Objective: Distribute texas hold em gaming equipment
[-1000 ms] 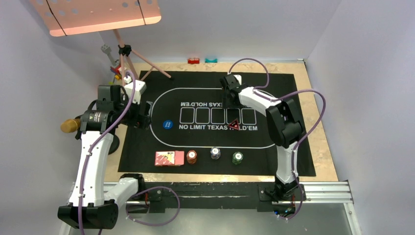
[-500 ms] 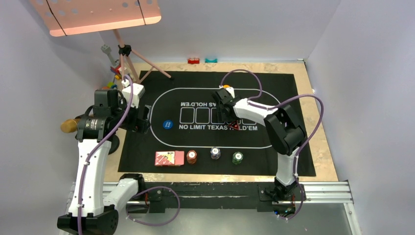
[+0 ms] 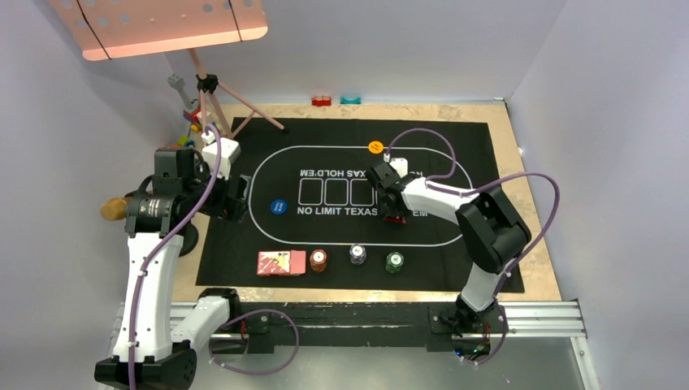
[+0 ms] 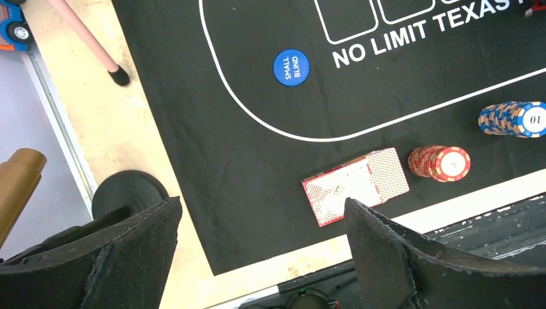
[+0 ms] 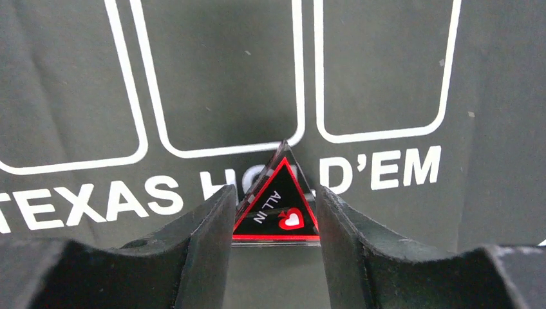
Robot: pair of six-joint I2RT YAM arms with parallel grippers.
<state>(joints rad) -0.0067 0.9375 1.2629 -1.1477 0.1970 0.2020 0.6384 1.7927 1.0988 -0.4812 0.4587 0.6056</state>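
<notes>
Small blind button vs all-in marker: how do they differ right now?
The small blind button is a blue disc; the all-in marker is a black triangle edged in red. The button lies alone near the oval's left end, while the marker sits between the right gripper fingers on the printed lettering. Both lie flat on the black mat.

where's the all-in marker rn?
Right wrist view: all-in marker sits between the right gripper's fingers, on the mat's HOLD'EM lettering, below the card boxes.
</notes>
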